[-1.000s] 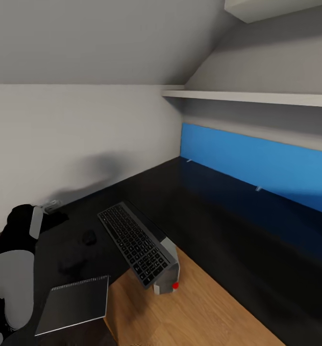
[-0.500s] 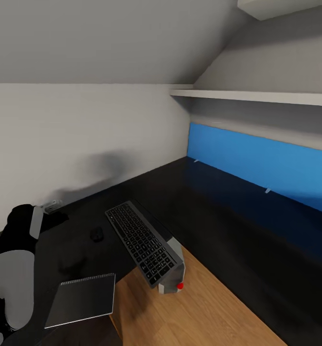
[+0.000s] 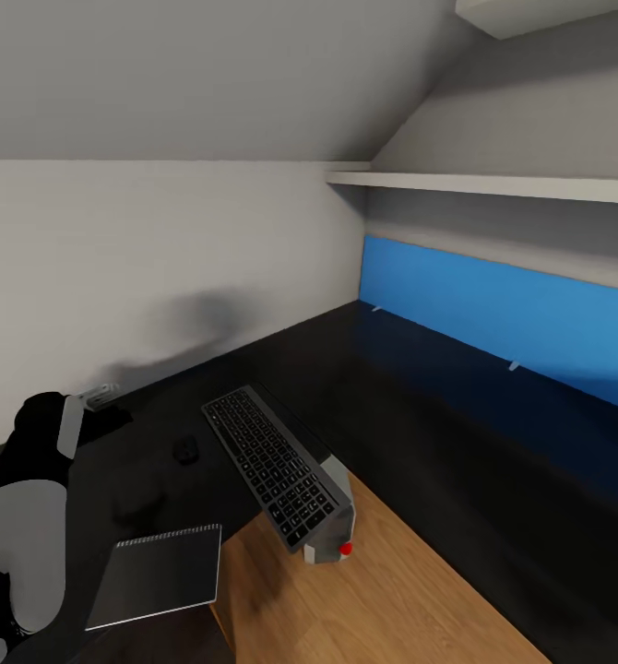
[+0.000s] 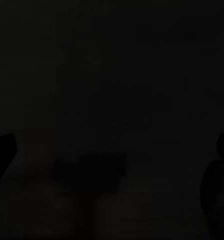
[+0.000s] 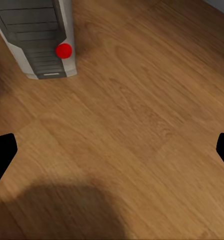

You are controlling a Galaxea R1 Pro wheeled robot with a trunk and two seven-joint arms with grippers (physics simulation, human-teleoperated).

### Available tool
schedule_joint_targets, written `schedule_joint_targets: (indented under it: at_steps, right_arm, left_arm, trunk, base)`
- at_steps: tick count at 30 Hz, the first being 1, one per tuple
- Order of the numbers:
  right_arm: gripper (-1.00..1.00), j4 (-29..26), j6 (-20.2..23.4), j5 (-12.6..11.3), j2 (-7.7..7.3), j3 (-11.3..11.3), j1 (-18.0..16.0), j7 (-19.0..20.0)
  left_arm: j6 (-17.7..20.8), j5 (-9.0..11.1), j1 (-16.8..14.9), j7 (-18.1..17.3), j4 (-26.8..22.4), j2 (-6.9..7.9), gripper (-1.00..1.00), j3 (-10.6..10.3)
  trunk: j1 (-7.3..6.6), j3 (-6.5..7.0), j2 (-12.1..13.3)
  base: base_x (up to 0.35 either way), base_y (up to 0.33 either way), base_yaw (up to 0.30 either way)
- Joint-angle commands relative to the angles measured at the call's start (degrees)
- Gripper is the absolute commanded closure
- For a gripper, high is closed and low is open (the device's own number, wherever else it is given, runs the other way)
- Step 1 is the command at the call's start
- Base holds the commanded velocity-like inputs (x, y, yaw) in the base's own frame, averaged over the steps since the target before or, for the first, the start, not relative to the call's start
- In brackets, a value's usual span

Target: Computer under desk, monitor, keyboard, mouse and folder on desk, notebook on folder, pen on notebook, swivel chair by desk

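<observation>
Nothing shifted vs. half a sec ago; view holds steady. Keyboard [image 3: 272, 466] lies tilted atop computer [image 3: 332, 526], its far end by the black table [image 3: 420, 406] edge. Mouse [image 3: 185, 449] and notebook [image 3: 157, 574] sit on table at left. Left arm [image 3: 28, 516] near left. Right fingers [image 5: 3, 152] spread open over wood floor [image 5: 142, 130]; left fingers: can't tell, too dark.

Sloped grey ceiling, white wall [image 3: 143, 249], white shelf [image 3: 493, 187] (wall-mounted), wooden floor [image 5: 142, 130].

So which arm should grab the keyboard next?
Probably right: the right gripper, open, hangs over the floor beside the computer, where the keyboard rests. The left arm sits farther off by the notebook.
</observation>
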Motion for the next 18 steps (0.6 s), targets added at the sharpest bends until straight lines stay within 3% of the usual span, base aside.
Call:
schedule_joint_targets:
  at_steps: [1,18]
  right_arm:
    - [-1.0,0.1,-0.2,-0.2,0.05,0.4,-0.1,-0.3]
    - [-1.0,0.1,-0.4,-0.2,0.1,0.4,-0.1,-0.5]
  left_arm:
    - [0.2,0.5,0.0,0.4,0.0,0.0,-1.0,0.0]
    - [0.1,0.5,0.0,0.4,0.1,-0.04,-1.0,0.0]
  trunk:
    - [0.0,-0.05,0.0]
    - [0.0,-0.05,0.0]
  base:
    - [0.0,0.0,-0.029]
    - [0.0,0.0,-0.057]
